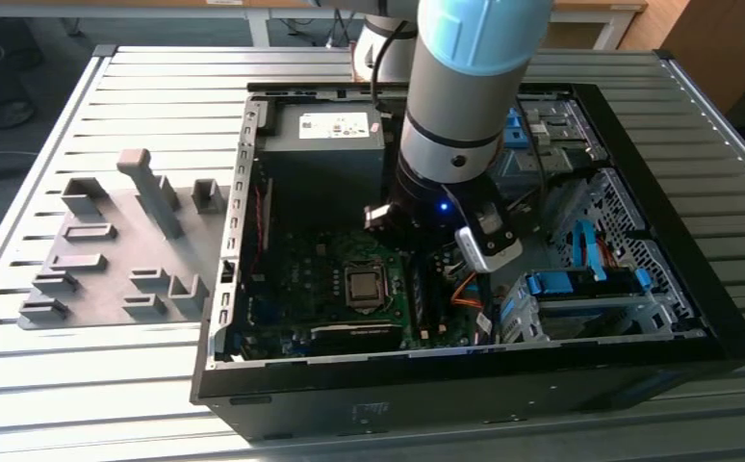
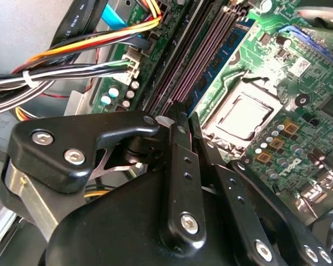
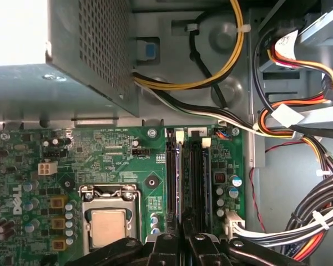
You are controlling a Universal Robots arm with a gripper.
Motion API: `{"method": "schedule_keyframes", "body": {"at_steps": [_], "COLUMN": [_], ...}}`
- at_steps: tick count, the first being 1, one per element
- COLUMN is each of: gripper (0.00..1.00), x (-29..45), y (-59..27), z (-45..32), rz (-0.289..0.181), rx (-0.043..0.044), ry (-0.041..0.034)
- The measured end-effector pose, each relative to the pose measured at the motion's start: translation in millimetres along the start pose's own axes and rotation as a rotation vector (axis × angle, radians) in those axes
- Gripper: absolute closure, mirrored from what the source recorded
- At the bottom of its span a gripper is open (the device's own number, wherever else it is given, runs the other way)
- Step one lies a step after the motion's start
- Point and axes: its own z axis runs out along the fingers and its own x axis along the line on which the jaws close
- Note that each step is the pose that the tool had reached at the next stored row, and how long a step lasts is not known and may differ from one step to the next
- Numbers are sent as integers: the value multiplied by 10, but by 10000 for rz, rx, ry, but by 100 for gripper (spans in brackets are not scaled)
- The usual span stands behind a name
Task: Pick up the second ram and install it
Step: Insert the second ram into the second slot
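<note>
Inside the open computer case (image 1: 346, 399) my gripper (image 2: 184, 124) hangs low over the memory slots on the green motherboard (image 3: 116, 155). In both wrist views its two black fingers (image 3: 167, 244) stand almost together, shut on the near end of the second ram (image 2: 206, 77), a thin blue-green stick with dark chips. The stick stands on edge along a slot (image 3: 180, 183) between white latches. The spot where the fingers clamp it is hidden by the fingers themselves. In the exterior view the arm (image 1: 456, 106) reaches straight down into the case.
The processor socket (image 3: 108, 227) lies beside the slots. On the slots' other side run bundles of coloured cables (image 3: 299, 122); the metal power supply (image 3: 72, 55) stands behind the motherboard, on the processor's side. A drive cage (image 1: 591, 298) fills the case's right. Grey holder blocks (image 1: 115, 260) sit on the slatted table, left of the case.
</note>
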Motion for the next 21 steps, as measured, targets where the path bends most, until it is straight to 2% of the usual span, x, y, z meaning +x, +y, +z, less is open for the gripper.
{"method": "schedule_keyframes", "body": {"at_steps": [9,21], "gripper": [86,86], "x": [-2,-1], "y": [-8,-12], "z": [44,43], "rz": [9,16], "rx": [1,3], "ry": [3,8]}}
